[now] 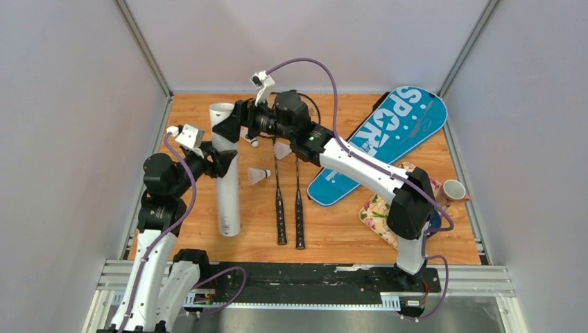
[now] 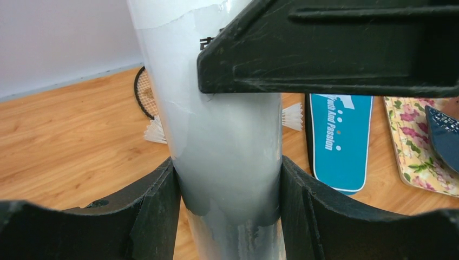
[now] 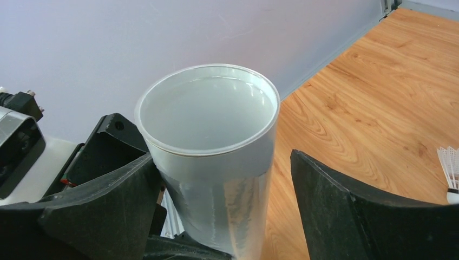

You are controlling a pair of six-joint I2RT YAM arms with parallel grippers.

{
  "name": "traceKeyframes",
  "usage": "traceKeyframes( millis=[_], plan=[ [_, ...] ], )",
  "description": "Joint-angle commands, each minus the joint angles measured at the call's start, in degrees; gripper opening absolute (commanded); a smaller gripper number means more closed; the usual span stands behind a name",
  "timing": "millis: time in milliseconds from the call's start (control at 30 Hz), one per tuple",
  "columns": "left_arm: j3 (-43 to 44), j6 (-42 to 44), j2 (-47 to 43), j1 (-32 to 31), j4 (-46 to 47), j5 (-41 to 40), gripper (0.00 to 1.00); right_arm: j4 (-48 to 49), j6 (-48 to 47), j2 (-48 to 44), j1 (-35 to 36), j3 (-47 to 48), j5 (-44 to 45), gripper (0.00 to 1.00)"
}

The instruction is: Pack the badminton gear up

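My left gripper (image 1: pixel 223 163) is shut on the long white tube (image 1: pixel 226 187), with both pads pressed to its sides (image 2: pixel 227 179). The tube's open mouth (image 3: pixel 208 108) is at the far end. My right gripper (image 1: pixel 230 126) stands open around the tube just below that mouth (image 3: pixel 222 162); its left finger touches the wall and its right finger stands apart. Two black rackets (image 1: pixel 290 208) lie side by side right of the tube. White shuttlecocks (image 1: pixel 260 175) (image 1: pixel 282 150) lie near the racket heads. The blue "SPORT" cover (image 1: pixel 378 142) lies at the back right.
A floral cloth (image 1: pixel 380 208) lies at the right under the right arm, with a dark blue object (image 2: pixel 444 135) on it. A mug (image 1: pixel 454 189) stands by the right wall. Grey walls enclose the wooden table (image 1: pixel 333 236) on three sides.
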Motion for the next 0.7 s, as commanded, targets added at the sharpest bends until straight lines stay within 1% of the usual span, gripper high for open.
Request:
traceKeyframes(
  millis=[0,33,100,133,200,300,333,400,433,467,500,533,567,633,667],
  plan=[
    [0.3,1.6,-1.0,0.0,4.0,0.7,0.44,5.5,-0.9,1.3,0.9,1.5,0.3,0.87],
    [0.4,1.8,-1.1,0.1,3.7,0.4,0.44,5.8,-1.0,1.3,0.9,1.1,0.5,0.83],
    [0.8,1.7,-1.1,0.0,2.8,-1.0,0.45,8.2,-1.4,0.9,1.2,-0.1,0.7,0.81],
    [0.8,1.4,-1.0,0.0,2.6,-1.4,0.48,9.0,-2.3,0.5,1.4,-0.5,1.1,0.77],
    [0.8,0.0,-1.1,0.0,1.8,-3.3,0.50,12.1,-3.3,0.0,2.0,-2.7,2.2,0.74],
    [0.8,-3.3,-1.0,0.1,0.2,-6.2,0.57,18.4,-4.0,-1.0,2.5,-6.8,3.5,0.70],
    [0.6,-4.5,-1.0,0.1,0.0,-6.8,0.64,19.8,-4.2,-1.1,2.7,-7.6,4.6,0.66],
    [-0.2,-7.1,-1.0,0.0,-0.4,-7.8,0.66,23.0,-4.5,-1.2,3.1,-9.3,6.0,0.62],
    [-0.4,-7.8,-1.1,0.0,-0.7,-8.0,0.68,23.8,-4.5,-1.1,3.2,-9.6,6.7,0.54],
    [-0.7,-8.8,-1.1,0.1,-1.1,-9.0,0.70,25.8,-4.4,-0.8,3.3,-9.8,6.7,0.52],
    [-0.8,-9.5,-1.1,0.0,-1.5,-9.8,0.73,26.8,-4.5,-0.7,3.6,-10.6,6.7,0.50],
    [-0.9,-10.3,-1.2,0.1,-2.0,-10.7,0.79,28.0,-4.5,-0.9,3.8,-11.3,7.5,0.49],
    [-0.6,-11.6,-1.1,0.1,-3.2,-12.3,0.81,30.2,-4.6,-1.0,4.2,-11.9,8.1,0.48],
    [-0.6,-12.5,-1.3,0.1,-3.6,-12.3,0.88,31.7,-5.5,-1.4,5.0,-13.5,10.4,0.42],
    [-0.2,-13.8,-1.4,0.0,-4.3,-12.6,0.90,32.7,-5.9,-1.4,5.2,-13.8,11.3,0.41]
  ],
)
